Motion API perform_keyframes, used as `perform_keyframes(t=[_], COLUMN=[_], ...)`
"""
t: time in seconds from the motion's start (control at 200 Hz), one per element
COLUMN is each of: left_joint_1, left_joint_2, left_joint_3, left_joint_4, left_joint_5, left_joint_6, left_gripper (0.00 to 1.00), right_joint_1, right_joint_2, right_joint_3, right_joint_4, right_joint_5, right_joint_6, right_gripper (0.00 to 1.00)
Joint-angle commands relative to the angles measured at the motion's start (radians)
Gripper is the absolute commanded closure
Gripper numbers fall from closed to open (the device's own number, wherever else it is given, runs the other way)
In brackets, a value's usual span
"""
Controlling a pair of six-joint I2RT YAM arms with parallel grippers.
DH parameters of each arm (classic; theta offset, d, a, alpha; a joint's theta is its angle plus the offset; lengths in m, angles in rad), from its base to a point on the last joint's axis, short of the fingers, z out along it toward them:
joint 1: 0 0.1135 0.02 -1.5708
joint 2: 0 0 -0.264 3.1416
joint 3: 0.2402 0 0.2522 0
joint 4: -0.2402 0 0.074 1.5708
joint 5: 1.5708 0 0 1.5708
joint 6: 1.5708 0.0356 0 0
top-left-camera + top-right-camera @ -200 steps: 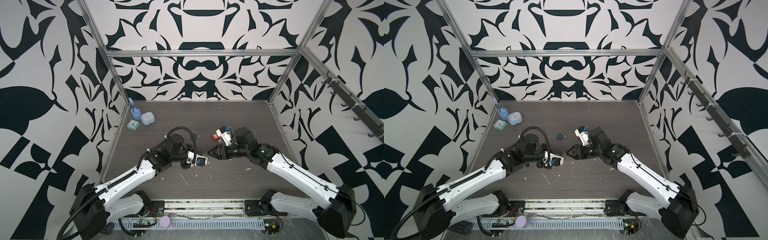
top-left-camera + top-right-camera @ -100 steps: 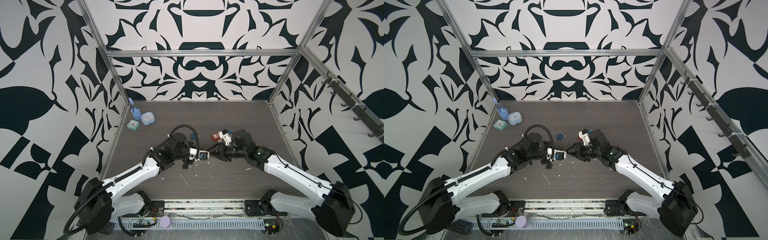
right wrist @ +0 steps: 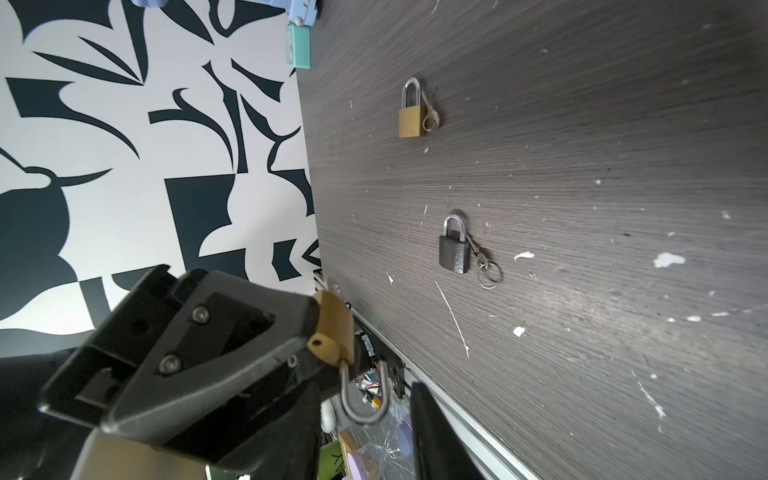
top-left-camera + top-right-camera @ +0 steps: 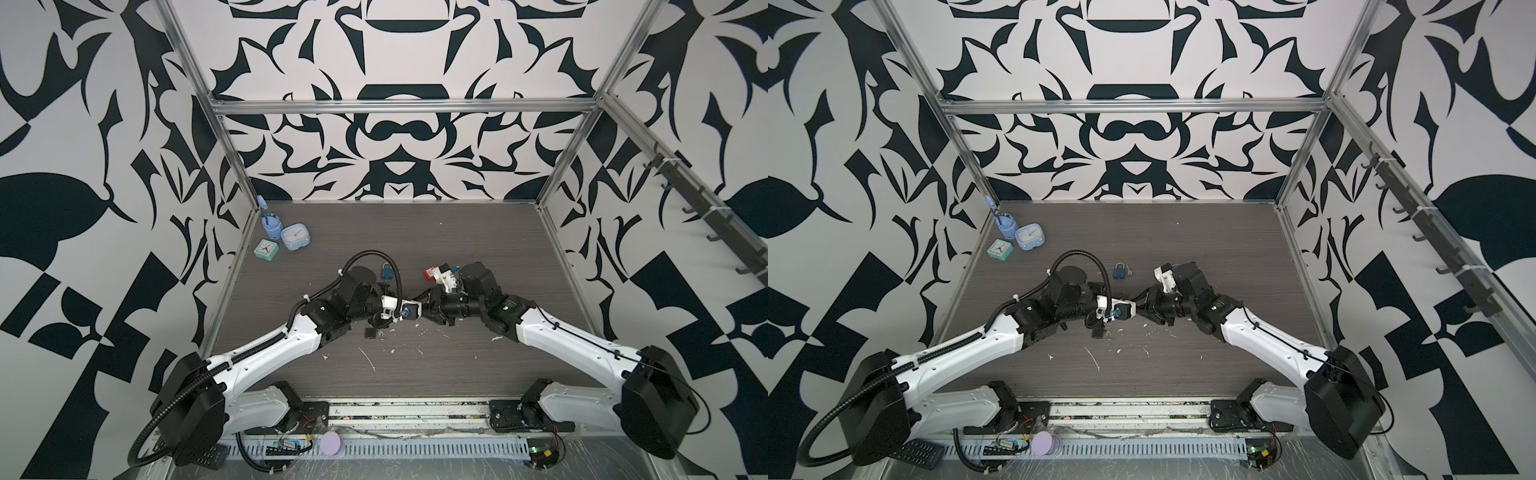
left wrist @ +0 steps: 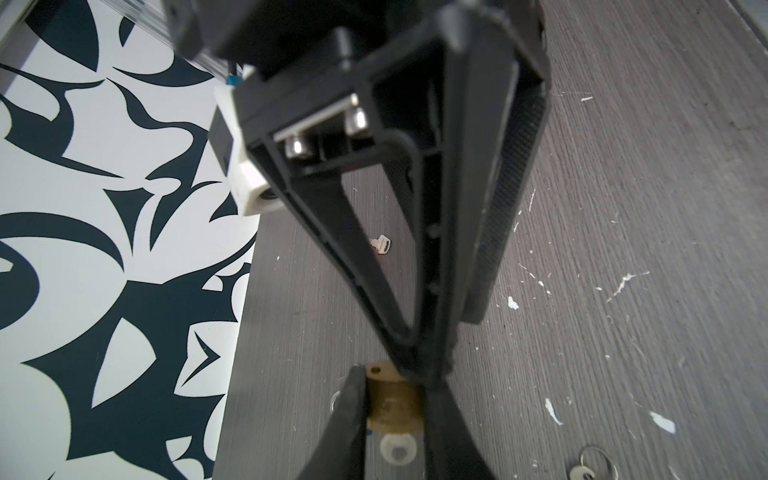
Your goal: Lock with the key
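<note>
Drawn together since a second earlier, the left tool pinched the padlock above the bench, its open shackle sitting between the spread jaws of the right tool.

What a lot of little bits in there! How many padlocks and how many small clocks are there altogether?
Padlocks: 3, the brass padlock in the left gripper, the black padlock and a third padlock farther back.
Clocks: 2, the blue clock and the teal clock.
Total: 5; a small red thing is too small to name.
</note>
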Motion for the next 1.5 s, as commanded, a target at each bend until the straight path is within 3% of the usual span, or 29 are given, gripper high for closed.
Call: perform_keyframes(t=[0.0, 0.39, 0.475, 0.595, 1.21, 1.495], left_joint_1=[-0.008, -0.01, -0.011, -0.011, -0.021, -0.034], left_joint_2=[0.009, 0.003, 0.001, 0.002, -0.002, 0.014], left_joint_3=[0.023, 0.012, 0.012, 0.013, 0.012, 0.011], left_joint_4=[0.016, 0.013, 0.014, 0.013, -0.011, -0.013], left_joint_5=[0.012, 0.014, 0.015, 0.018, 0.036, 0.025], left_joint_6=[0.018, 0.023, 0.023, 0.023, 0.025, 0.009], left_gripper=[1.0, 1.0, 1.0, 1.0, 1.0, 1.0], right_joint_1=[-0.004, -0.004, -0.004, -0.005, -0.011, -0.019], right_joint_2=[0.005, 0.001, -0.011, -0.016, -0.024, -0.016], right_joint_3=[0.011, 0.026, 0.033, 0.038, 0.031, 0.035], right_joint_4=[0.073, 0.069, 0.049, 0.044, 0.101, 0.123], right_joint_5=[-0.01, 0.012, 0.025, 0.03, 0.058, 0.052], right_joint_6=[0.013, -0.025, -0.04, -0.045, -0.027, -0.012], right_gripper=[0.63, 0.75, 0.74, 0.64, 0.7, 0.65])
